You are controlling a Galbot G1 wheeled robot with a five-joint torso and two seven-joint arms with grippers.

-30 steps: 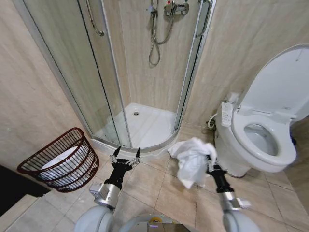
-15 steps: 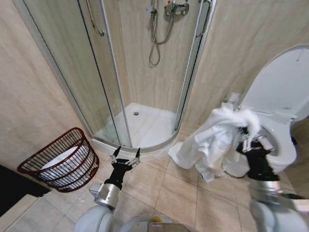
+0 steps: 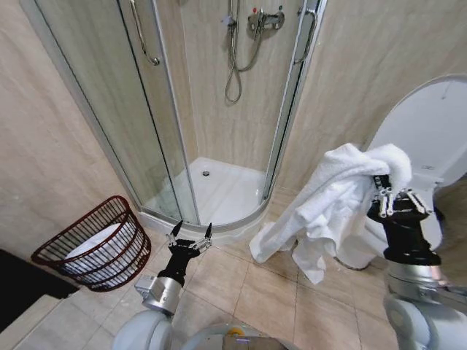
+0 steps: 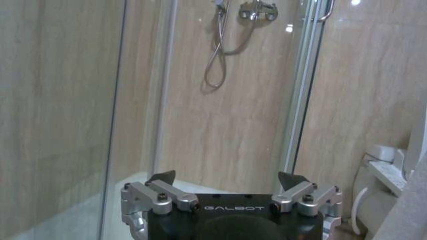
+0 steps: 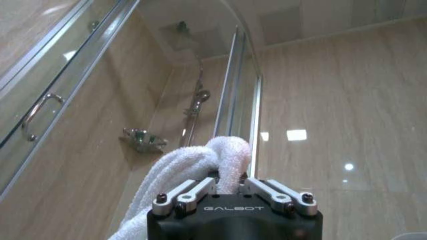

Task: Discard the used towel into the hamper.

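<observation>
A white towel [image 3: 328, 204] hangs in folds from my right gripper [image 3: 392, 191], which is raised on the right in front of the toilet and shut on the towel's top. In the right wrist view the towel [image 5: 193, 165] bunches between the closed fingers of the right gripper [image 5: 228, 181]. The hamper [image 3: 95, 244], a dark red wire basket with something white inside, leans on the floor at the lower left by the wall. My left gripper [image 3: 191, 230] stays low in front of me, open and holding nothing; the left gripper [image 4: 227, 179] faces the shower.
A glass shower enclosure [image 3: 219, 109] with a white tray [image 3: 226, 191] fills the middle. A white toilet [image 3: 430, 153] with its lid up stands at the right. Beige floor tiles [image 3: 241, 277] lie between the hamper and the toilet.
My right gripper has lifted the towel from near the floor up to toilet-lid height and moved right. The towel now hangs free. The left arm has not moved.
</observation>
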